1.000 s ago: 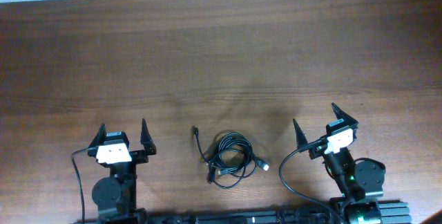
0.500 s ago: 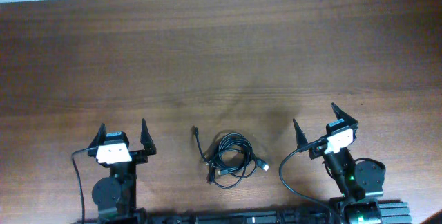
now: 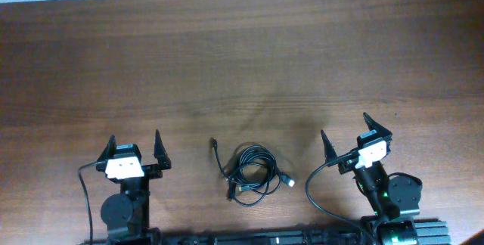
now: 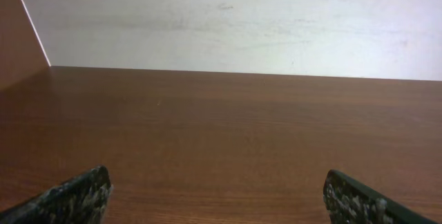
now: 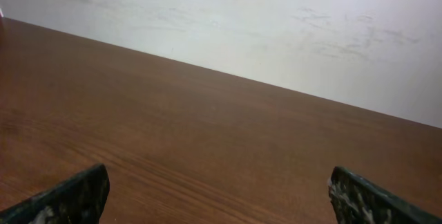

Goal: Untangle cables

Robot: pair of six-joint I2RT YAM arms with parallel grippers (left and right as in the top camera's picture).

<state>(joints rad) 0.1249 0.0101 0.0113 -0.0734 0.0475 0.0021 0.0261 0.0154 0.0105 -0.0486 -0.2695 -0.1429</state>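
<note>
I see the black cables in a small tangled pile on the desk, between my left jaws and my right jaws. Both pairs stand wide and hold nothing.

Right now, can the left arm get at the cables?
Probably yes. The left gripper is open and empty. The cables lie in a loose coil on the table just to its right, and nothing stands between them.

SURFACE: brown wood-grain table | ON IT: thin black cables tangled in overlapping loops | PLACE: 6 o'clock, near front edge | LOOSE END: trailing toward 10 o'clock from the coil
</note>
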